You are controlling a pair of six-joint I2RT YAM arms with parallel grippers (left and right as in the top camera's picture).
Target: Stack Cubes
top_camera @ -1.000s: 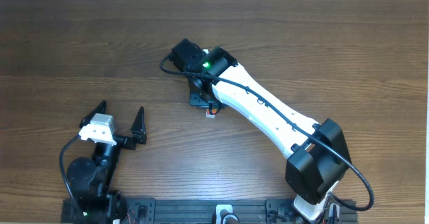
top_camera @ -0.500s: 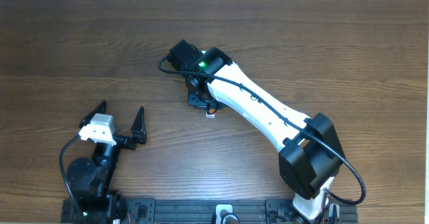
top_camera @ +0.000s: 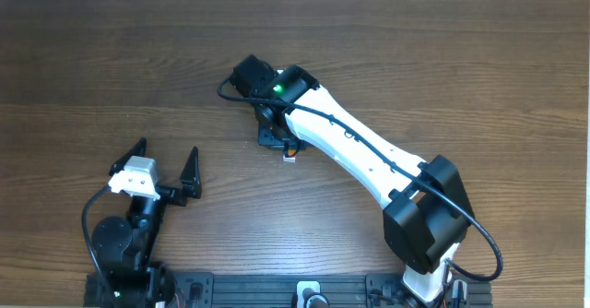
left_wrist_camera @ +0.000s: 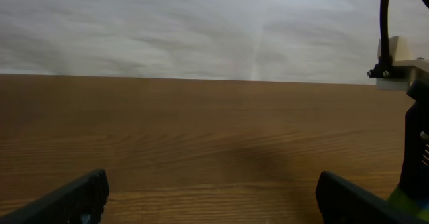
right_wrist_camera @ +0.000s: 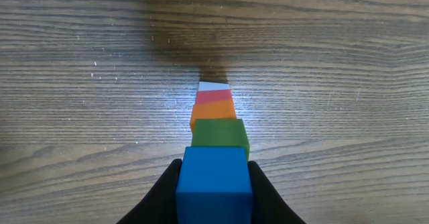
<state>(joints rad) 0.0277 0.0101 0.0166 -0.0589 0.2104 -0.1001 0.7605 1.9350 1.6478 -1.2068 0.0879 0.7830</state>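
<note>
Since a second earlier, the right arm's elbow was found to have shifted slightly up and to the left in the top view, and the wrist had settled a little over the stack; no change was noted in the last half second, and the left arm was unmoved.

The right gripper (right_wrist_camera: 214,167) was recorded as closed on the blue cube (right_wrist_camera: 214,187), one finger pressed against each side face. The blue cube was seen resting on, or just above, the green cube (right_wrist_camera: 218,133); contact between the two could not be confirmed. Below the green cube, the orange cube (right_wrist_camera: 214,108), the red cube (right_wrist_camera: 212,96) and the white cube (right_wrist_camera: 213,86) were observed in one column standing on the table (top_camera: 461,68).

The deciding relation was noted as follows: the column's long axis ran straight down from between the fingers, so the held cube lay directly in line with the stack, not offset to either side. It was judged that release and a vertical withdrawal would be called for, any sideways pull being liable to topple the column.

The left gripper (top_camera: 167,163) was found spread wide and holding nothing, well apart from the stack; the right arm was plainly the nearer
</note>
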